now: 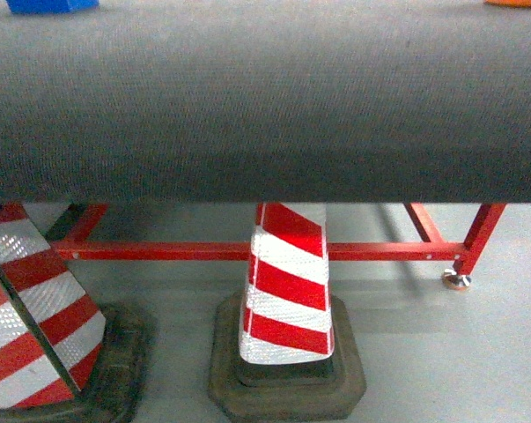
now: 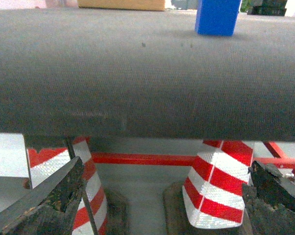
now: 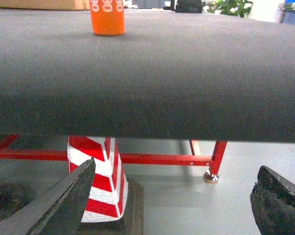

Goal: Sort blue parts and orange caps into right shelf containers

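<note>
A blue part rests on the dark grey table top, cut off by the upper left edge of the head view. In the left wrist view this blue part stands upright, far ahead. An orange cap with white print stands on the same top, and only a sliver of the orange cap shows at the head view's upper right. My left gripper is open and holds nothing, low in front of the table edge. My right gripper is likewise open and holds nothing. The right shelf containers and the shelf are out of the head view.
Below the table, red-and-white striped traffic cones on black bases stand on the grey floor, another at the left. The table's red steel frame has a foot at the right. A tan box lies beyond the table.
</note>
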